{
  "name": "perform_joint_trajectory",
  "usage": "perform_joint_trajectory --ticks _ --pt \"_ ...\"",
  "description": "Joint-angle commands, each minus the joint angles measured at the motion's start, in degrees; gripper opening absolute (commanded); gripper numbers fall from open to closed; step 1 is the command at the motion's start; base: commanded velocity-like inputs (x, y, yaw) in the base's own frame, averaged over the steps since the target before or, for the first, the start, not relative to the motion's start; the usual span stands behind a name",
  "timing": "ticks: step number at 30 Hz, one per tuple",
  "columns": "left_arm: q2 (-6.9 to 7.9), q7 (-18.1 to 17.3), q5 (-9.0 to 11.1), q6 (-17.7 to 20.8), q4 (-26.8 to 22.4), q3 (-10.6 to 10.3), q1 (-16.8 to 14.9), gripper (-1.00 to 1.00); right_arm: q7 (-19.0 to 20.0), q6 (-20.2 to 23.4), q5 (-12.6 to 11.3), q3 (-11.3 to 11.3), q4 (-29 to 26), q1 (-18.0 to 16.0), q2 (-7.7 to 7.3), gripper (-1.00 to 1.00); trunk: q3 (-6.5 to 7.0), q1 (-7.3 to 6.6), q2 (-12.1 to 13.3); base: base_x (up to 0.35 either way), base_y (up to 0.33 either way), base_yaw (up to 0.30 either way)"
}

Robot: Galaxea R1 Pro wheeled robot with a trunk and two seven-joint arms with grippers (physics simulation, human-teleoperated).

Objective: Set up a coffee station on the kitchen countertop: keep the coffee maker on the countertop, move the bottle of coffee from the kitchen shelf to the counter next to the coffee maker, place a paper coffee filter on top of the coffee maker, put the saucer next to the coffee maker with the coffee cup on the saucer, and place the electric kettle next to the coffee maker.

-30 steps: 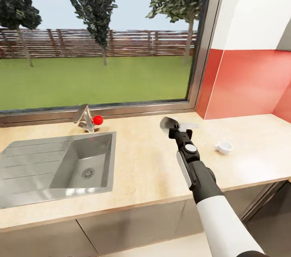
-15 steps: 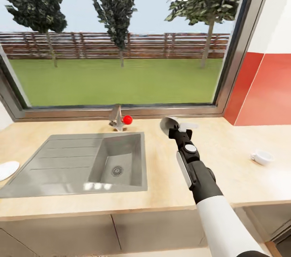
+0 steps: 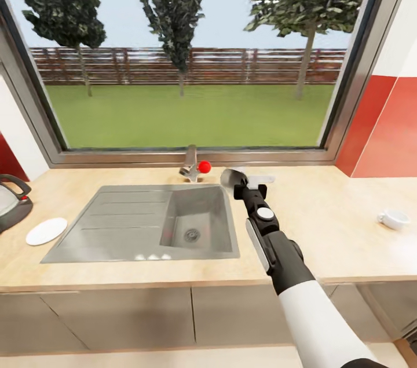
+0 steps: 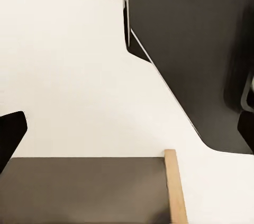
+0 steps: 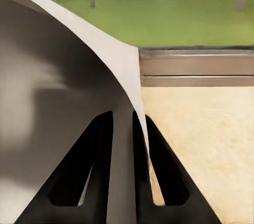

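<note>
- The right hand (image 3: 248, 184) reaches out over the light-wood desk (image 3: 313, 223), just right of the sink (image 3: 145, 223) and close to the window sill.
- Its two dark fingers (image 5: 87, 166) are pressed narrow onto the paper coffee filter (image 5: 58, 102), a pale cone whose thin wall runs between them in the right wrist view.
- From the head view the filter (image 3: 230, 178) shows as a greyish cone at the far tip of the arm, held above the desk.
- The tap with a red knob (image 3: 203, 167) stands at the far edge of the sink, just left of the filter.
- The saucer (image 3: 46, 231) lies flat on the desk left of the sink.
- The electric kettle (image 3: 11, 206) sits at the far left edge, just beyond the saucer, partly cut off.
- A small white cup (image 3: 395, 219) rests on the desk well to the right of the arm.
- The left wrist view shows pale floor, a dark panel and a wood strip; whether the left hand is wide or narrow I cannot tell.
</note>
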Motion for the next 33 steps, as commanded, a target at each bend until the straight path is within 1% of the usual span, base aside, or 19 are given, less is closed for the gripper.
perform_joint_trajectory --ticks 1,8,16,29,33 --pt "0.0 0.14 -0.6 -0.21 0.02 0.46 -0.02 1.0 -0.24 0.34 -0.1 0.14 -0.08 -0.05 0.01 -1.0 -0.11 0.01 -0.13 -0.238 0.235 0.0" --pt "0.08 0.17 -0.6 -0.21 0.03 0.45 -0.03 1.0 -0.24 0.34 -0.1 0.19 -0.16 0.11 0.02 -1.0 -0.11 0.01 -0.13 -0.212 0.24 0.0" --pt "0.09 0.15 -0.6 -0.21 0.03 0.45 -0.03 1.0 -0.24 0.33 -0.1 0.19 -0.16 0.13 0.01 -1.0 -0.11 0.01 -0.13 -0.027 0.211 0.047" --pt "0.04 0.14 -0.6 -0.28 0.04 0.61 -0.03 1.0 -0.24 0.27 -0.1 0.19 -0.16 0.21 0.0 -1.0 0.16 0.01 -0.13 -0.002 0.032 0.25" --pt "0.06 0.14 -0.6 -0.29 0.03 0.62 -0.03 1.0 -0.24 0.29 -0.1 0.19 -0.16 0.21 -0.01 -1.0 0.3 0.01 -0.13 -0.172 0.0 0.268"
